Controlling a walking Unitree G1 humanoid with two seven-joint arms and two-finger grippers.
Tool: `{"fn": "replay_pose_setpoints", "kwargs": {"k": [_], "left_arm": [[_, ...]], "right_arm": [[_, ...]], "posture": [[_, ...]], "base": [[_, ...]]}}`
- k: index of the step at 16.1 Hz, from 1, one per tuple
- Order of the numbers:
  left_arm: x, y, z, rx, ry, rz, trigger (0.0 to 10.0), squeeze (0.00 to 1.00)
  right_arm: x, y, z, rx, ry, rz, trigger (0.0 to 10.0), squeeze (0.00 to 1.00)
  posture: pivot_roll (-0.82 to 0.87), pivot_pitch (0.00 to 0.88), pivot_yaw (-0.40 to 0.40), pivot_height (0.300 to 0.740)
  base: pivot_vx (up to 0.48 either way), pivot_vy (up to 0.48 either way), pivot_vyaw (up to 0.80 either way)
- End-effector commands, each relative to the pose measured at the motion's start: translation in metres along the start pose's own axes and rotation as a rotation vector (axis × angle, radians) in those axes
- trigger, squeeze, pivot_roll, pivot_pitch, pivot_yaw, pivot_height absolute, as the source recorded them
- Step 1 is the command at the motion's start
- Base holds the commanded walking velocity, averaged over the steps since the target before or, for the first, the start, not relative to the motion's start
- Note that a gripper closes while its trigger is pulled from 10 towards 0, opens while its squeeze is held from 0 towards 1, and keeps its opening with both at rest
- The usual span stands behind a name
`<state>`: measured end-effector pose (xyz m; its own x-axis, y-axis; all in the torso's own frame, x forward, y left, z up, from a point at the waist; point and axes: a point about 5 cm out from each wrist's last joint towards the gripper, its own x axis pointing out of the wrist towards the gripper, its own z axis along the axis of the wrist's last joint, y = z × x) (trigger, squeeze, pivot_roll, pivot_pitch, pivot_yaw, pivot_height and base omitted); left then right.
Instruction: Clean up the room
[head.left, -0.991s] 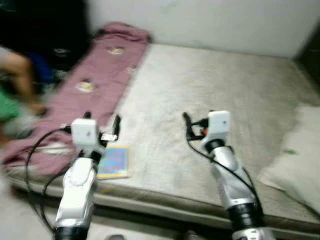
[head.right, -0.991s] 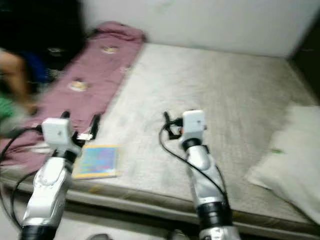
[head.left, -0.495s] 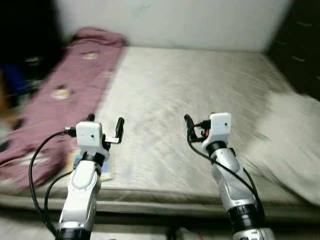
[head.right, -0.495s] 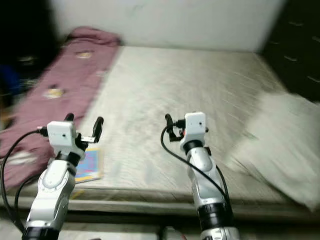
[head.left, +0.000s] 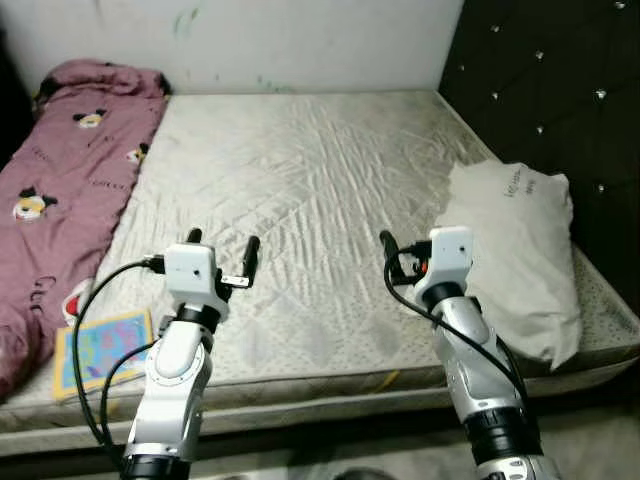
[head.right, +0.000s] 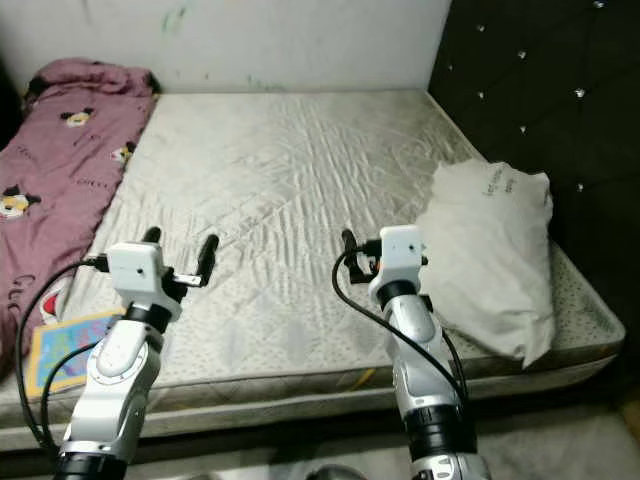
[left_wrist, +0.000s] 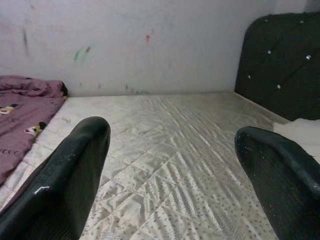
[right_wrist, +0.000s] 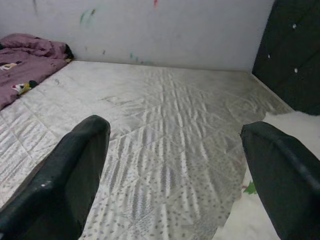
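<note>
bare quilted mattress (head.left: 300, 180) ahead, against a white wall (head.left: 250, 40), dark tufted headboard (head.left: 540, 90) along its right side. pink cartoon-print blanket (head.left: 60, 170) stretched along the mattress's left edge. colourful book (head.left: 100, 350) flat at the near left corner, just beside the blanket. white pillow (head.left: 520, 250) at the right edge, by the headboard. left gripper (head.left: 222, 252) raised above the near edge, fingers spread wide, holding nothing. right gripper (head.left: 400, 255) likewise, just left of the pillow, fingers wide apart in the wrist view, empty.
</note>
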<state>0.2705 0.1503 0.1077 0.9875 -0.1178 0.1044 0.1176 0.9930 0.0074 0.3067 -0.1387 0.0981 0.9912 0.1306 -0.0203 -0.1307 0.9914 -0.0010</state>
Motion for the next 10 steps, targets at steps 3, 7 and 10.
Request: {"fn": "replay_pose_setpoints", "kwargs": {"k": [3,7,10], "left_arm": [[-0.0010,0.0037,0.0001,0.013,0.004,0.013,10.0,0.00],[-0.0014,0.0034,-0.0006,0.014,0.005,0.011,10.0,0.00],[-0.0012,0.0033,-0.0004,0.016,0.004,0.009,10.0,0.00]], "right_arm": [[0.0007,0.0034,0.0008,0.001,-0.003,0.016,10.0,0.00],[0.0007,0.0037,0.0001,-0.002,-0.002,0.020,10.0,0.00],[0.0008,0.0040,0.0001,-0.004,-0.002,0.021,10.0,0.00]], "posture": [[0.03,0.000,-0.034,0.740],[0.03,0.000,-0.033,0.740],[0.03,0.000,-0.033,0.740]], "base": [[0.000,-0.304,0.00],[0.000,-0.299,0.00],[0.000,-0.299,0.00]]}}
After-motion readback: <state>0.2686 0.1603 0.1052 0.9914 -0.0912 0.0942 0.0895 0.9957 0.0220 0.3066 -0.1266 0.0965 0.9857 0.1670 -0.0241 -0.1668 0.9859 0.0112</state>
